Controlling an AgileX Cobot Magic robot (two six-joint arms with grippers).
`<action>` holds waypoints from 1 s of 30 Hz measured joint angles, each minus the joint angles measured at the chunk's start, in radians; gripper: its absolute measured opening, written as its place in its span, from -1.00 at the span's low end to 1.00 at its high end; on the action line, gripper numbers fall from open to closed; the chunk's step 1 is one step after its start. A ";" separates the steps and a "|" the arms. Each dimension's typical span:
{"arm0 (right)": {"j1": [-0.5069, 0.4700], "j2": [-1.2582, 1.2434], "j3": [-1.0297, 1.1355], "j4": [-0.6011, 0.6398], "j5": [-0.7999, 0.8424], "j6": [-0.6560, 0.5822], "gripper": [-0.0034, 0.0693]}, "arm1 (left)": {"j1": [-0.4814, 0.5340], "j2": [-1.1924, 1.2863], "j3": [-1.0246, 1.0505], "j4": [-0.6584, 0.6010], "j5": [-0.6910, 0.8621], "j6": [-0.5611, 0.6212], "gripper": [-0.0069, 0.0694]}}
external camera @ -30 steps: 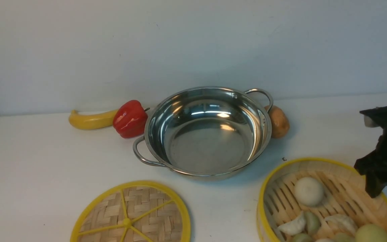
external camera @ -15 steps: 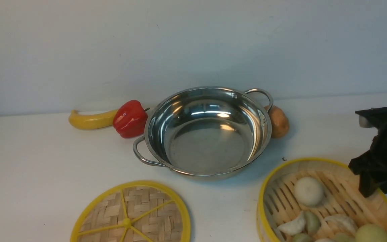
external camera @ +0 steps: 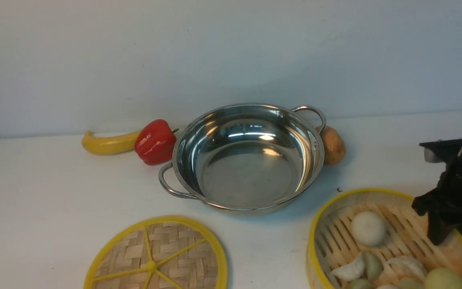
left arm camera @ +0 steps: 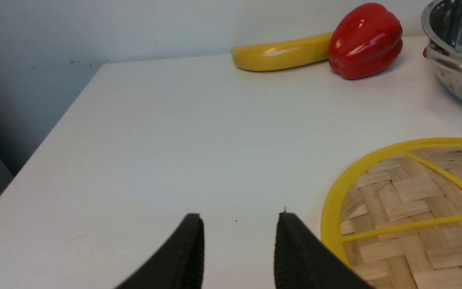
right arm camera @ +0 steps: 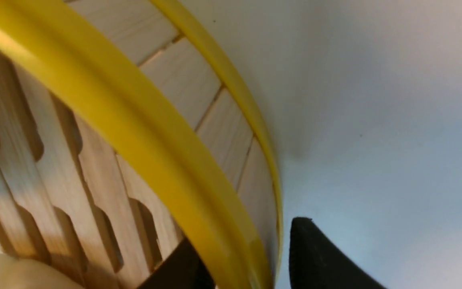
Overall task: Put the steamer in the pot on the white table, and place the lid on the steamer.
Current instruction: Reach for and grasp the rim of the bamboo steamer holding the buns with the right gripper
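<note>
The steamer [external camera: 313,241], a yellow-rimmed bamboo basket, sits on the white table [external camera: 54,192] at the front right. My right gripper [external camera: 439,237] is lowered over the steamer's right wall [right arm camera: 223,132]. One finger is inside the basket and the other finger [right arm camera: 315,249] is outside, with a thin gap still showing beside the wall. The pot [external camera: 247,160] stands in the middle with nothing in it. At the front left the lid [external camera: 157,257] lies flat. Beside the lid's rim [left arm camera: 335,192], my left gripper [left arm camera: 241,218] hovers open over bare table.
A white bun [external camera: 368,228] and several dumplings lie in the steamer. A yellow banana [external camera: 108,143] and a red pepper [external camera: 155,141] rest left of the pot, and a potato [external camera: 332,145] is behind its right handle. A wall stands behind the table.
My right gripper has come down and leftward onto the steamer's right wall, and its jaws have narrowed around it. The left gripper, pot and lid have stayed put.
</note>
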 joint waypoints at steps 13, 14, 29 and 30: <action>-0.001 0.000 -0.002 -0.026 0.014 0.003 -0.76 | 0.000 0.000 0.000 0.000 0.000 0.000 -0.19; -0.001 -0.001 -0.002 -0.026 0.014 0.003 -0.76 | 0.000 0.000 0.000 0.000 0.000 0.000 -0.19; -0.001 -0.091 -0.092 -0.076 0.008 0.012 -0.76 | 0.000 0.000 0.000 0.000 0.000 0.000 -0.19; -0.001 -0.096 -0.092 -0.083 0.008 0.016 -0.76 | 0.000 0.000 0.000 0.000 0.000 0.000 -0.19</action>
